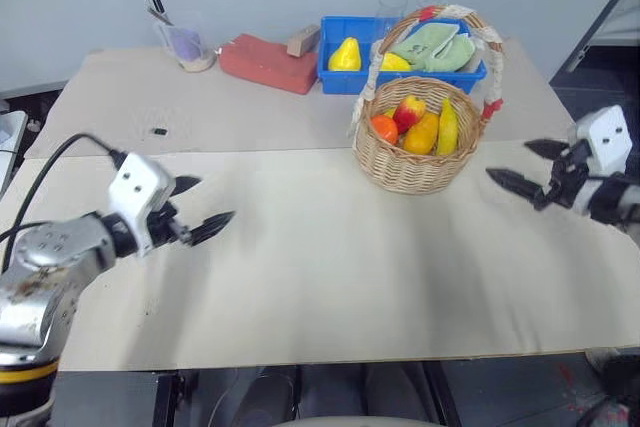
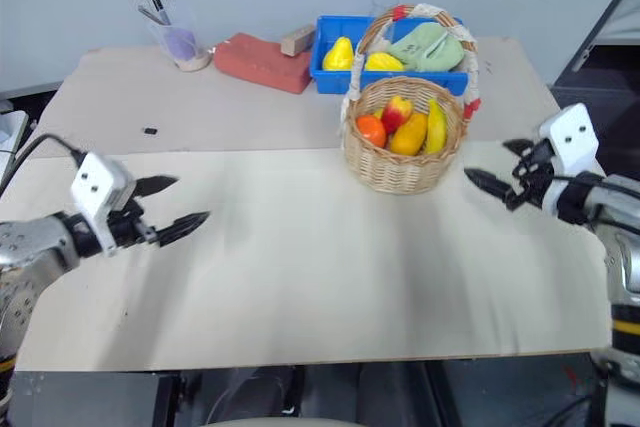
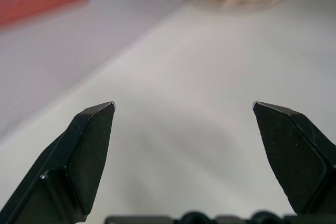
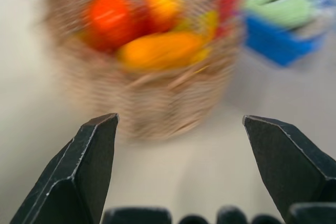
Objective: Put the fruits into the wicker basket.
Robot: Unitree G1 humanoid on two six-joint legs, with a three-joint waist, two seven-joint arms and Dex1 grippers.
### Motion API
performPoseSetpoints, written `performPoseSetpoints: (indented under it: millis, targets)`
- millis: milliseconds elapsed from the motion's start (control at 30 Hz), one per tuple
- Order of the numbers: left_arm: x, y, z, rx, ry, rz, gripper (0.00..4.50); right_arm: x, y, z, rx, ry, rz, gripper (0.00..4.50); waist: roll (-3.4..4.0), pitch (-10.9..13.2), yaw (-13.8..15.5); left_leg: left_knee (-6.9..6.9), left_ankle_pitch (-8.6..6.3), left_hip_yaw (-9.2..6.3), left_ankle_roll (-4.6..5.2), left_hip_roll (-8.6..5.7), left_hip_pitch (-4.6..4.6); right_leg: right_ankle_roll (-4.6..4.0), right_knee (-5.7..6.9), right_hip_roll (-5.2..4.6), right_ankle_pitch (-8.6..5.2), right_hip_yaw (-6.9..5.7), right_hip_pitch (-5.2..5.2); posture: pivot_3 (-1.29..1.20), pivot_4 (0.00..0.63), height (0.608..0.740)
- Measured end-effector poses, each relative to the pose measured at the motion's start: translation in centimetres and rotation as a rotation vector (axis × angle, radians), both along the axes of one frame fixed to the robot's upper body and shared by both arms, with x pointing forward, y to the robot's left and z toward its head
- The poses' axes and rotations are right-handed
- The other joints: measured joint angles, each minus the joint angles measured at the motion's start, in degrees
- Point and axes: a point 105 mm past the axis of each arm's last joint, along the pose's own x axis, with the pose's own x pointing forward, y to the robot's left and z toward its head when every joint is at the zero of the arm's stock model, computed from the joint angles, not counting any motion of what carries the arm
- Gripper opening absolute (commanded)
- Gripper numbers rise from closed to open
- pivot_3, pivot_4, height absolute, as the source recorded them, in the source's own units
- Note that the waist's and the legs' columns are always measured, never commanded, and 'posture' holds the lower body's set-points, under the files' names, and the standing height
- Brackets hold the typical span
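Right wrist view looks between my right gripper (image 4: pixel 178 124) fingers, spread wide with nothing between them, straight at the wicker basket (image 4: pixel 142 103), blurred, with orange and yellow fruit inside. Left eye view sorts that fruit out — the apple (image 1: pixel 409 110) and the banana (image 1: pixel 447 127) lie in the basket beside an orange fruit (image 1: pixel 385 128) and a mango-like one (image 1: pixel 421 134), and my right gripper hangs just off the basket's right side. My left gripper (image 1: pixel 204 206) — fingers also wide apart and empty — hovers over the bare table (image 1: pixel 320 277) well left of the basket, with the red block behind it.
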Motion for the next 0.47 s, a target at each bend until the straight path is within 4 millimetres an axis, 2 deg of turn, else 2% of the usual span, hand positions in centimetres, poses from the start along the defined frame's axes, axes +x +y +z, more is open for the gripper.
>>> performPoseSetpoints:
  millis: [67, 200, 467]
  targets:
    - [-0.8, 1.5, -0.6, 0.022, 0.028, 0.048, 4.50, -0.5, 0.9, -0.4, -0.029, 0.029, 0.068, 4.21, 0.00, 0.0, 0.1, 0.00, -0.02, 0.07, 0.03, 0.00, 0.05, 0.00, -0.07, -0.04, 0.00, 0.00, 0.06, 0.00, 0.150, 0.740]
    - [-1.8, 3.6, -0.9, 0.034, 0.050, 0.108, 4.50, -0.5, 1.4, -1.2, -0.066, 0.072, 0.120, 4.21, 0.00, 0.0, 1.2, 0.00, -0.05, 0.09, 0.04, -0.02, 0.03, 0.00, -0.18, -0.09, 0.00, -0.02, 0.08, 0.00, 0.150, 0.740]
    - [-2.1, 3.9, -0.6, 0.032, 0.040, 0.113, 4.50, 0.0, 1.4, -1.3, -0.078, 0.089, 0.144, 4.21, 0.00, 0.0, 2.0, 0.00, -0.09, 0.10, 0.02, -0.02, -0.03, 0.01, -0.24, -0.14, 0.01, -0.04, 0.06, 0.00, 0.150, 0.740]
